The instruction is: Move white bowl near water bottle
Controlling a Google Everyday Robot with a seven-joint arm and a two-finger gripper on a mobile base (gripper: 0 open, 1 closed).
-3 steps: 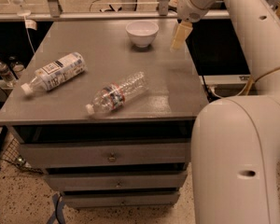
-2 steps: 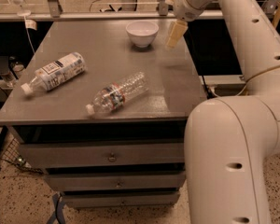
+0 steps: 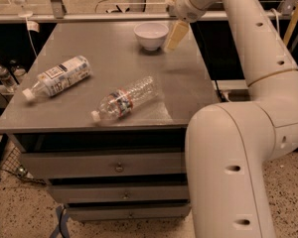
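Note:
The white bowl (image 3: pixel 151 35) stands upright at the far middle of the grey table top (image 3: pixel 79 108). The water bottle (image 3: pixel 123 99), clear and ribbed with a white cap and a red-and-dark label band, lies on its side near the table's front middle, cap toward the front left. My gripper (image 3: pixel 177 35) hangs from the arm at the far right of the table, just right of the bowl and close beside it. Its pale fingers point down toward the table.
A fatter bottle with a large white printed label (image 3: pixel 58 77) lies on its side at the table's left. My arm's big white body (image 3: pixel 228 167) fills the right foreground. Drawers (image 3: pixel 119 166) sit below the top. A rail (image 3: pixel 89 17) runs behind.
The arm has swung left, bringing the gripper closer to the bowl's right side. The bowl and both bottles have not moved.

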